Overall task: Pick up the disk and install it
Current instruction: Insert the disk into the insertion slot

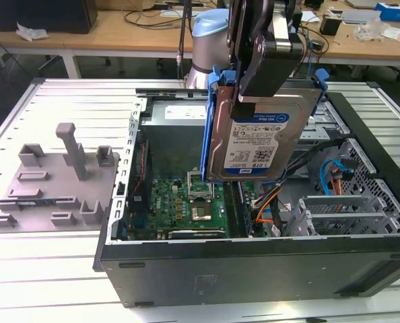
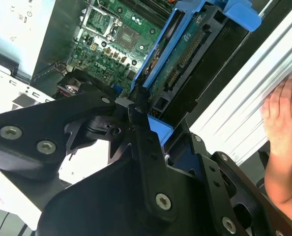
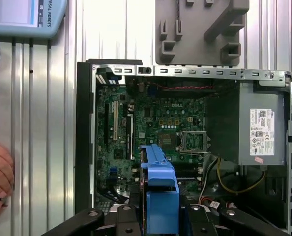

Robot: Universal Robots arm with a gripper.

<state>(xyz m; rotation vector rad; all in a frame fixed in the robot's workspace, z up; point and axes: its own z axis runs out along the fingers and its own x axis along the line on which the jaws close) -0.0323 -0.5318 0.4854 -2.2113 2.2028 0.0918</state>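
Exterior view: disk (image 1: 250, 145) is held on edge, clamped in the gripper (image 1: 257, 94), above the open computer case (image 1: 254, 269).
Second wrist view: a person's hand (image 2: 283, 123) is laid on the table (image 2: 234, 113).
First wrist view: disk is seen edge-on over the motherboard (image 3: 151, 118).

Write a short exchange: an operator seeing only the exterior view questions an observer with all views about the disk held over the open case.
Operator: What is straight under the disk?
Observer: In the first wrist view, the disk, gripped by the hand, hangs over the motherboard, near the processor socket.
Operator: Is anyone near the case?
Observer: Yes; in the second wrist view a person's fingers rest on the ribbed table.
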